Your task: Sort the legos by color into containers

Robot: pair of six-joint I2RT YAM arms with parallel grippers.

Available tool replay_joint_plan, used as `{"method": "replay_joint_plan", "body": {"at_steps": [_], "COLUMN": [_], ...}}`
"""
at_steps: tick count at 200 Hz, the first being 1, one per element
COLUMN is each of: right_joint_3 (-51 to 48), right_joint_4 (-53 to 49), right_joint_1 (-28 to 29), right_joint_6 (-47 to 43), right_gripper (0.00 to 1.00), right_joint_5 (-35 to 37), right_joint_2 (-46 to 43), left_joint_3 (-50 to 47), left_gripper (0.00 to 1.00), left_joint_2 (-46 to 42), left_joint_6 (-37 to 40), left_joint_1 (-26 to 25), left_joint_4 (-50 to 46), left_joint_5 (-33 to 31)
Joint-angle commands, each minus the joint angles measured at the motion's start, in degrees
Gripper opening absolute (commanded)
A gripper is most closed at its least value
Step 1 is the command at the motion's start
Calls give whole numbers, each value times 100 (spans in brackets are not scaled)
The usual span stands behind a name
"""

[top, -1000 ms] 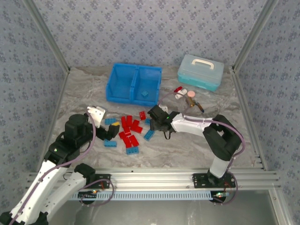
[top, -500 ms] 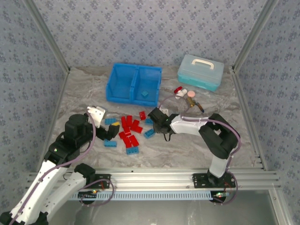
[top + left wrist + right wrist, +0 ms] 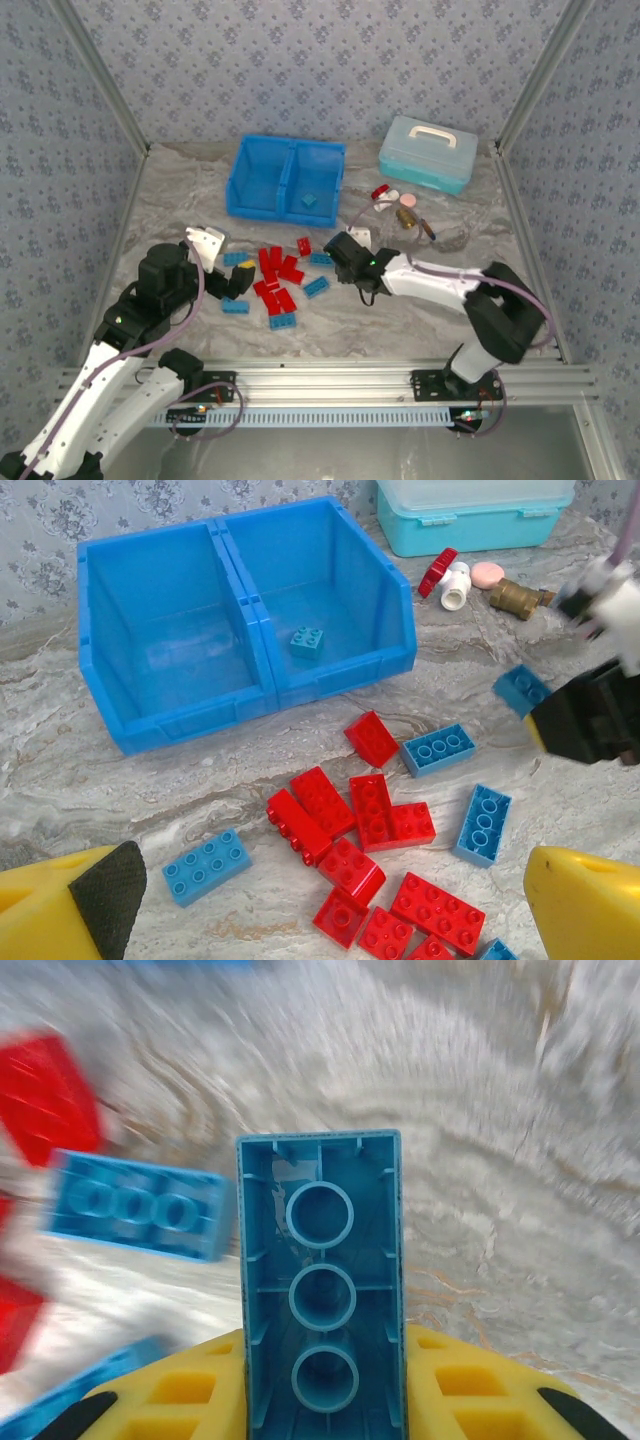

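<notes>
The blue bin [image 3: 290,145] stands at the back centre, with one blue lego [image 3: 310,200] in its right compartment and the left compartment bare. Red legos [image 3: 277,280] and blue legos [image 3: 235,305] lie scattered in front of it. My right gripper [image 3: 340,252] is at the pile's right edge, low over the table. In the right wrist view it [image 3: 320,1390] is shut on a blue lego [image 3: 320,1280], underside facing the camera, between yellow fingers [image 3: 470,1390]. My left gripper [image 3: 340,900] is open above the pile's left side [image 3: 222,262], holding nothing.
A pale teal lidded case [image 3: 428,152] sits at the back right. Small red, white and pink items [image 3: 400,205] lie in front of it. Patterned walls and metal rails [image 3: 530,250] close in the table on three sides.
My right gripper has closed on the blue lego, and its elbow has swung out to the right. The left arm has not moved.
</notes>
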Motion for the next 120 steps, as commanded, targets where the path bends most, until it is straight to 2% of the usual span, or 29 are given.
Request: {"method": "replay_joint_plan", "body": {"at_steps": [1,35,64,120], "right_joint_3": [450,1177,2407,4422], "right_joint_4": [-245,357,450,86], "right_joint_1": [252,324,55,-637], "right_joint_6": [-149,-583,-1000,-680], "right_gripper": [29,29,29,28], "right_joint_5": [752,816,583,-184], "right_joint_2": [-575,-498,451,2611], "left_joint_3": [66,31,26,5], "left_gripper": [99,99,99,99], "left_joint_2": [-19,-89,-108,-170], "left_joint_6": [-6,23,10,-19], "left_joint_1": [-26,-25,-26,-37], "left_joint_4": [44,91,80,79], "left_joint_5": [82,121,131,76]}}
